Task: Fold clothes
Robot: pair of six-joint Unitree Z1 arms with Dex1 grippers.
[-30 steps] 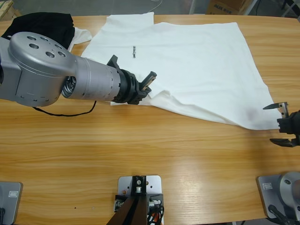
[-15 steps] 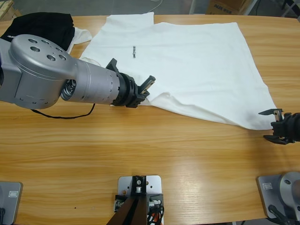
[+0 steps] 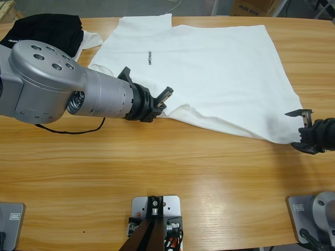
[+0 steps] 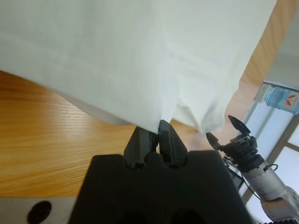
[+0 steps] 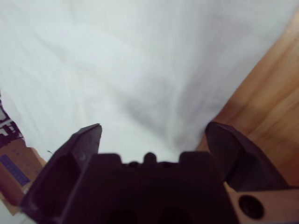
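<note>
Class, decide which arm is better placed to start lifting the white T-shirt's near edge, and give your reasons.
Left. Its tool is shut on the T-shirt hem, while the right tool is open at the corner, gripping nothing.

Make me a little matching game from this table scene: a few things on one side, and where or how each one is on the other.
Things:
1. white T-shirt
2. black garment
3. left gripper
4. right gripper

States:
A. bunched at a far corner of the table
B. jaws open at the shirt's corner
C. spread across the table
D. shut on the shirt's near edge

Pairs: 1-C, 2-A, 3-D, 4-B
</note>
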